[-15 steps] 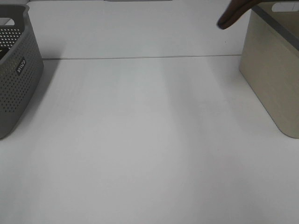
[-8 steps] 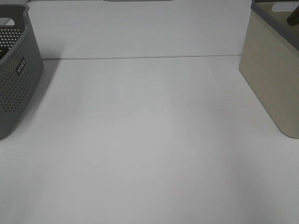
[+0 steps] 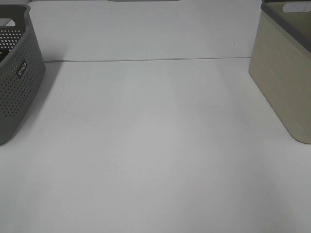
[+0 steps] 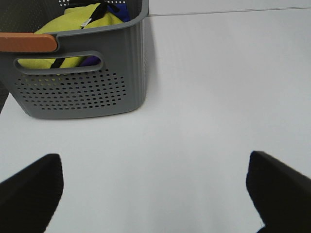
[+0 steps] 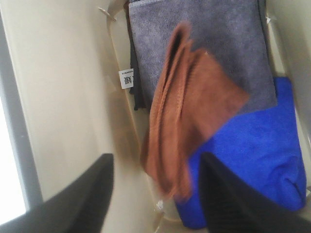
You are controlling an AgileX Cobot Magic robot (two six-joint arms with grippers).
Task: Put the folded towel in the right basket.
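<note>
The folded brown towel (image 5: 187,107) shows only in the right wrist view, blurred, inside the beige right basket (image 3: 282,73), over a grey towel (image 5: 214,34) and a blue towel (image 5: 257,160). My right gripper (image 5: 156,160) is over the basket's inside (image 5: 63,97) with its fingers half open on either side of the towel's end and not pressing it. It is out of the exterior high view. My left gripper (image 4: 154,160) is open and empty, well above the white table (image 3: 155,145).
A grey perforated basket (image 3: 14,77) stands at the table's left edge. It also shows in the left wrist view (image 4: 87,92), with yellow cloth (image 4: 77,24) in it. A seam (image 3: 146,60) crosses the table at the back.
The brown towel, seen beside the beige basket's top edge a second ago, went over its rim and out of the exterior high view.
</note>
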